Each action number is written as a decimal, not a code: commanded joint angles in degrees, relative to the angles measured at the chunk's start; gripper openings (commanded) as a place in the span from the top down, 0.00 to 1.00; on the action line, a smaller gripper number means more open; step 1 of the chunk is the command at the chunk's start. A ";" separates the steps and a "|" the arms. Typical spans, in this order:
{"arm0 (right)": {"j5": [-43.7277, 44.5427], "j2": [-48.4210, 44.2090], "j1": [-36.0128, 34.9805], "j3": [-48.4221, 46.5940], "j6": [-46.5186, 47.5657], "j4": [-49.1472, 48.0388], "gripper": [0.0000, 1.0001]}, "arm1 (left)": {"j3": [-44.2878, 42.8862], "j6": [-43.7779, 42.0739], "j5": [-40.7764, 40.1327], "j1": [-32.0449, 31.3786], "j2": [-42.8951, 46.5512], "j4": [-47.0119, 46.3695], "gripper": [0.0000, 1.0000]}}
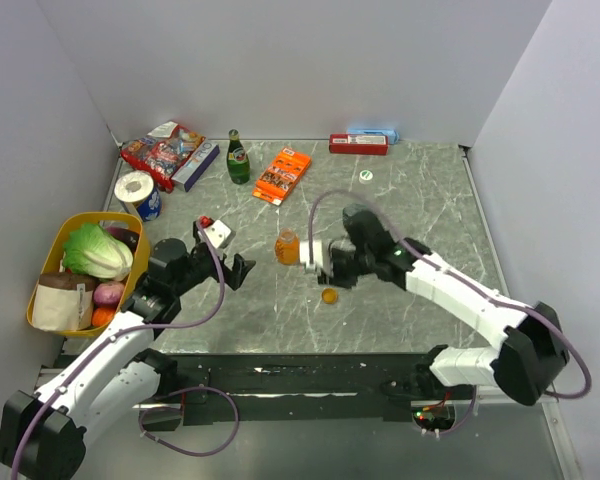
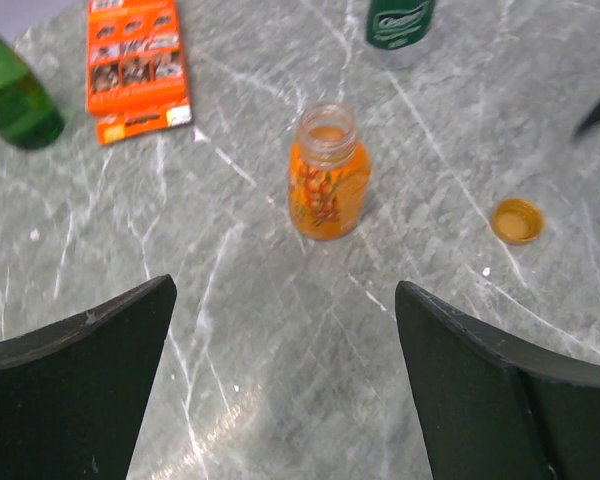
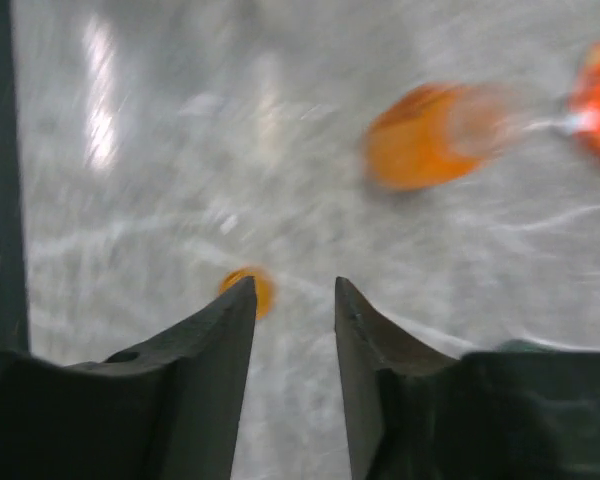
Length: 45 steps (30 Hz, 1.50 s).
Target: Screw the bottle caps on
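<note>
The squat orange bottle [image 1: 287, 246] stands upright and uncapped mid-table; it also shows in the left wrist view [image 2: 327, 185]. The orange-brown cap [image 1: 329, 295] lies on the table to its near right, open side up [image 2: 517, 220]. The whitish cap with a green mark [image 1: 366, 176] lies far back. The dark green bottle [image 2: 400, 22] shows at the top edge of the left wrist view. My left gripper [image 1: 225, 252] is wide open and empty, left of the orange bottle [image 2: 285, 290]. My right gripper [image 1: 322, 268] is open and empty, its left fingertip beside the orange cap [image 3: 255, 290].
A yellow basket [image 1: 42, 285] of vegetables sits at the left edge. A tall green glass bottle [image 1: 238, 158], an orange box [image 1: 282, 173], a snack pack [image 1: 160, 150], a paper roll [image 1: 135, 187] and a red box [image 1: 358, 144] stand along the back.
</note>
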State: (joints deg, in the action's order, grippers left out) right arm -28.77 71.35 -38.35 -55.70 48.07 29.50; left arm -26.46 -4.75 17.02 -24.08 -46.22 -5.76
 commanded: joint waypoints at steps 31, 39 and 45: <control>9.53 14.01 -3.40 7.02 15.21 -2.60 1.00 | -7.11 -2.37 10.66 0.26 0.25 3.74 0.14; 8.46 -8.40 -4.19 9.20 17.83 -13.83 1.00 | -18.52 13.26 17.59 0.52 -4.48 -1.07 0.16; 10.75 -14.22 -8.14 10.44 24.51 -31.05 1.00 | -27.04 26.08 24.54 0.52 -13.08 -10.14 0.23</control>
State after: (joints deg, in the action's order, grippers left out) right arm -19.57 57.25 -43.86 -46.48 66.85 12.03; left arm -47.97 9.13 34.37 -23.79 -54.41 -7.92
